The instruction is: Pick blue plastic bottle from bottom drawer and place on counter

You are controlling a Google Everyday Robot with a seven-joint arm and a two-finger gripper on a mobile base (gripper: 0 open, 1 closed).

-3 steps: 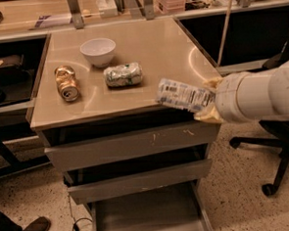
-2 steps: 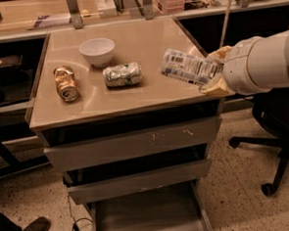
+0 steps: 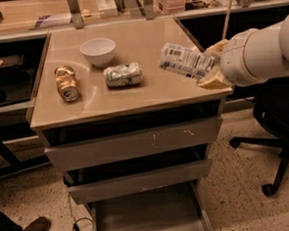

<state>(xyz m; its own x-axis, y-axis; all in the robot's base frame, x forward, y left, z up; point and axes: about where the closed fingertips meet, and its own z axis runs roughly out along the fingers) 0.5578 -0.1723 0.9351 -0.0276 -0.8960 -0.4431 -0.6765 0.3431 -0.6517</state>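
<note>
The blue plastic bottle (image 3: 184, 60), clear with a pale barcode label, is held tilted on its side above the right part of the counter (image 3: 133, 96). My gripper (image 3: 211, 65) is shut on its right end, its beige fingers (image 3: 215, 80) above and below it, and the white arm reaches in from the right edge. The bottom drawer (image 3: 146, 216) is pulled out below the cabinet, and its bare grey floor shows.
On the counter stand a white bowl (image 3: 98, 51), a crushed silver-green can (image 3: 124, 74) and a dented gold can (image 3: 66, 83). Two scratched grey drawer faces (image 3: 136, 143) sit above the open drawer. A black office chair (image 3: 278, 129) stands at the right. A long worktop (image 3: 40, 16) runs behind.
My gripper has lifted the bottle from beside the cabinet's right front corner up and back, so it now hangs over the counter's right side.
</note>
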